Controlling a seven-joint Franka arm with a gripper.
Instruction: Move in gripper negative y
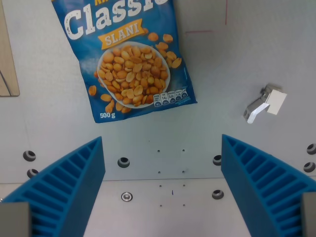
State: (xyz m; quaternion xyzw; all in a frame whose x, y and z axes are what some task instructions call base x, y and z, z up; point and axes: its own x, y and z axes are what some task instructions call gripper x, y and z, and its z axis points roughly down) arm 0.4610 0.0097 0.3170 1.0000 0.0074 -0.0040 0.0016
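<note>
My gripper (162,190) shows at the bottom of the wrist view as two blue ribbed fingers (66,190), one on the view's left and one on the view's right. They stand wide apart with nothing between them. A blue bag of salted peanuts (129,59) lies flat on the grey table above the gripper, toward the view's left of centre, its top cut off by the frame. The bag is well clear of both fingers.
A small white and grey clip-like part (264,102) lies on the table at the view's right. A wooden edge (7,59) runs along the view's left side. Screw holes and bolts (123,162) dot the metal table surface.
</note>
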